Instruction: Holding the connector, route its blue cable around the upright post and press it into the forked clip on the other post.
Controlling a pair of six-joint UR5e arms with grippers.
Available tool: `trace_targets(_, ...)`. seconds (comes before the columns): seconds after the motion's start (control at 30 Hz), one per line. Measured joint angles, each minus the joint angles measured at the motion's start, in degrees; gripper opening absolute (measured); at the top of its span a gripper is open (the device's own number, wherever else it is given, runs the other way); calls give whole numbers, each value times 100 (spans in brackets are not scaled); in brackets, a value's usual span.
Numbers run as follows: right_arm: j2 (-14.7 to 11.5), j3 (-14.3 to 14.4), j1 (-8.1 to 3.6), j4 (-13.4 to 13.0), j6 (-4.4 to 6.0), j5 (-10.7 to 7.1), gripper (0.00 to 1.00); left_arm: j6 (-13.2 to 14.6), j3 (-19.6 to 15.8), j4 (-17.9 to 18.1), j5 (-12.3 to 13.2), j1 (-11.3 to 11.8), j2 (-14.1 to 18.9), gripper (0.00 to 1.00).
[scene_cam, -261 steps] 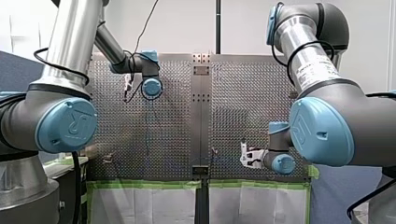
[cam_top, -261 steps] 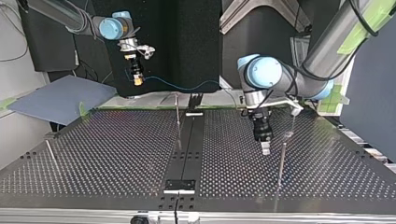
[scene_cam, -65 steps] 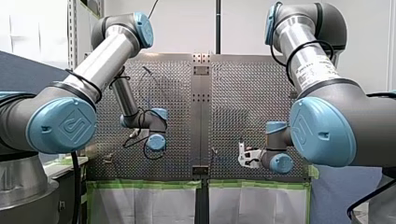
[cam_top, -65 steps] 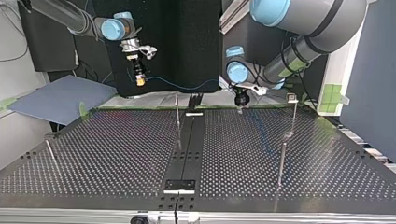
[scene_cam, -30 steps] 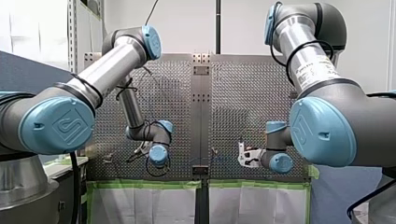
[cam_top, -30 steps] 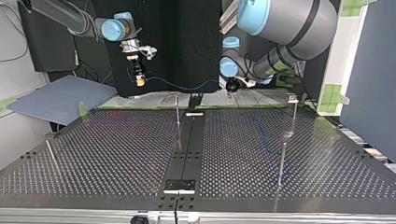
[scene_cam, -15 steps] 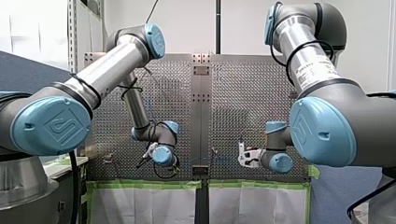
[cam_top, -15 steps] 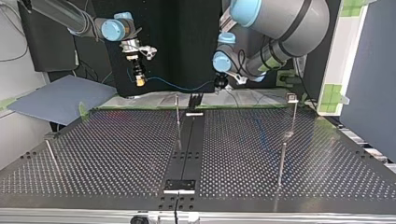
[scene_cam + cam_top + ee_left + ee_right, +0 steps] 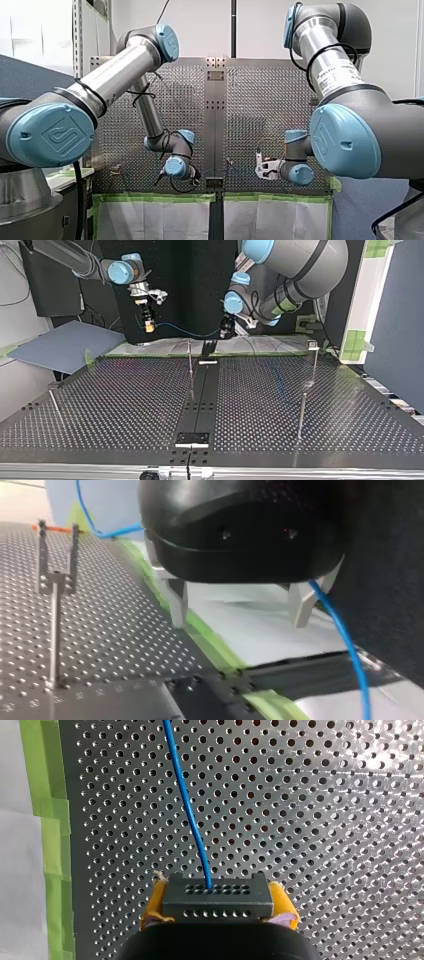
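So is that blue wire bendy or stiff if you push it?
Probably bendy: the cable sags in a curve in the top view. Likely a little springy too: it leaves the connector in a smooth bow, not a kink.

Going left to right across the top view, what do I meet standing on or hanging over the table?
Leaning rod → my right gripper holding the connector → upright post → my left gripper → forked clip post.

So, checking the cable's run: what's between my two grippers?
In the top view, the blue cable hangs in the air between my right gripper and my left gripper.
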Motion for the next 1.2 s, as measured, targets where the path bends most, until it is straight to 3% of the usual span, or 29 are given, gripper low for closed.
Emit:
trace_targets(0.57, 0, -26, 13, 7, -13, 0, 0, -889, 14, 862, 834, -209, 2, 100)
trace_targets(0.87, 0, -31, 41, 18, -19, -6, 0, -1382, 70, 1233, 467, -444, 0, 100)
trace_targets(1.2, -1, -38, 27, 9, 41, -76, 0, -1875, 108, 1120, -25, -620, -10, 100)
